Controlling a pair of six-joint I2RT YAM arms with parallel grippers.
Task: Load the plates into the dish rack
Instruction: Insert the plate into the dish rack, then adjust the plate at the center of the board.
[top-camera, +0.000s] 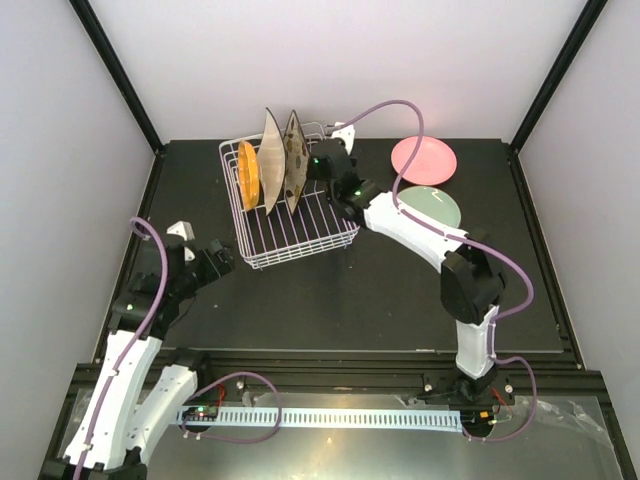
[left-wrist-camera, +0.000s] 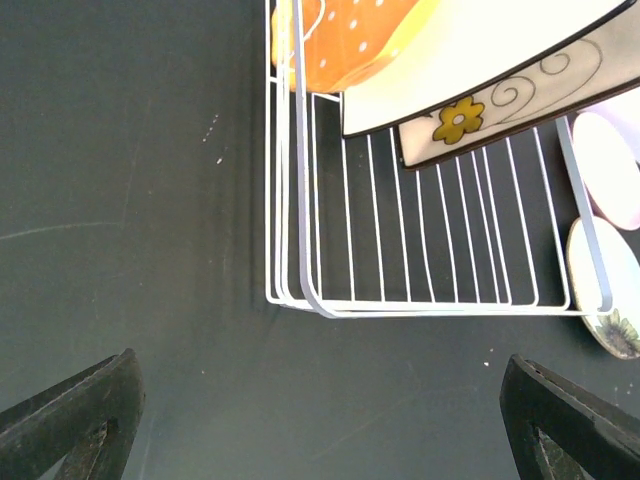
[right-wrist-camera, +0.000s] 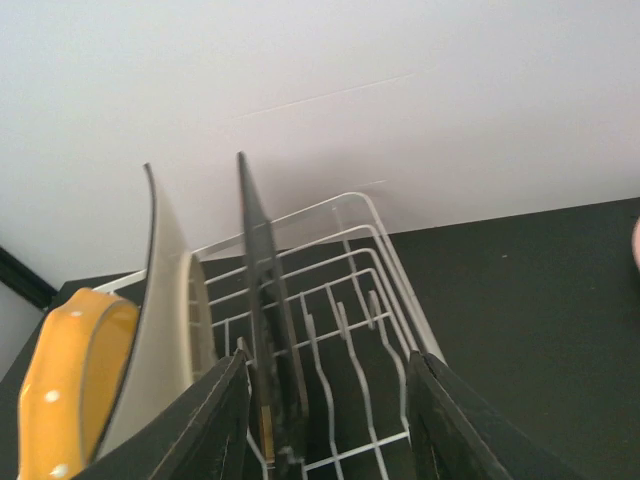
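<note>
The right gripper (right-wrist-camera: 328, 365) is at the dish rack (top-camera: 300, 257), toward the far edge of the table (top-camera: 380, 300). Its jaws are apart on either side of the flowered square plate (right-wrist-camera: 262, 300), which stands on edge beside the white square plate (right-wrist-camera: 165, 300) and the orange plate (top-camera: 248, 175). Spread the jaws wider first, because the left finger sits close to the plate. Then withdraw straight along the plate's plane, without sideways drift. The left gripper (left-wrist-camera: 320, 420) hangs fully spread off the rack's near corner. The pink plate (top-camera: 423, 159) and green plate (top-camera: 437, 207) lie near the table's far right corner.
</note>
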